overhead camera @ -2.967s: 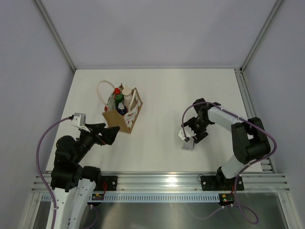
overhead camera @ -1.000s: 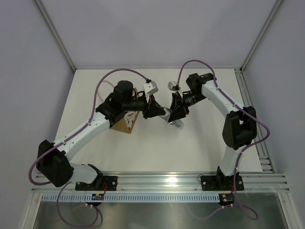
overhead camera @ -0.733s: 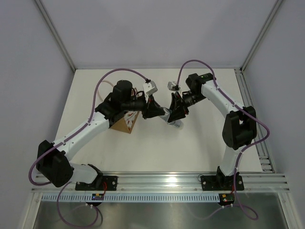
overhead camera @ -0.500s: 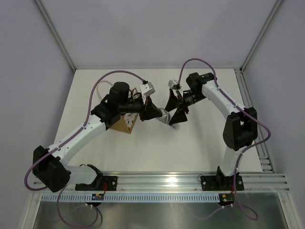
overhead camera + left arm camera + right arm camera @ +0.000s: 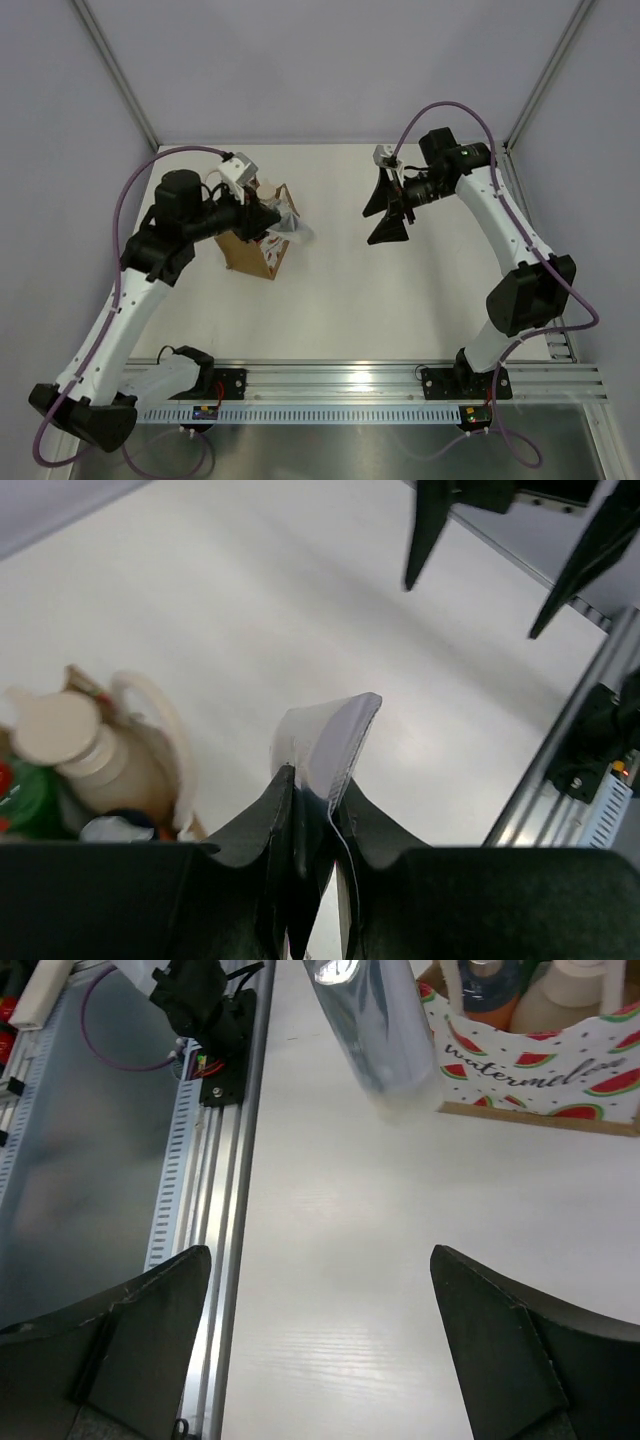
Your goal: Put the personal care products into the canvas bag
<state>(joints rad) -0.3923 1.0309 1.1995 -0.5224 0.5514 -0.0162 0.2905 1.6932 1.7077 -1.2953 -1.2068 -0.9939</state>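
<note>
The canvas bag stands at the table's left, tan with white watermelon-printed side panels. Inside it I see a beige bottle, a green bottle and an orange bottle. My left gripper is shut on the silver-grey squeeze tube, which hangs in the air at the bag's right edge. In the left wrist view the tube sticks out between the fingers. My right gripper stands wide open and empty, well to the right of the tube.
A white rope handle arches over the bag's rim. The aluminium rail runs along the near table edge. The enclosure's walls close in the table at the back and both sides.
The right gripper has opened, let go of the tube and drawn back to the right. The left arm has carried the tube leftward to the bag.
</note>
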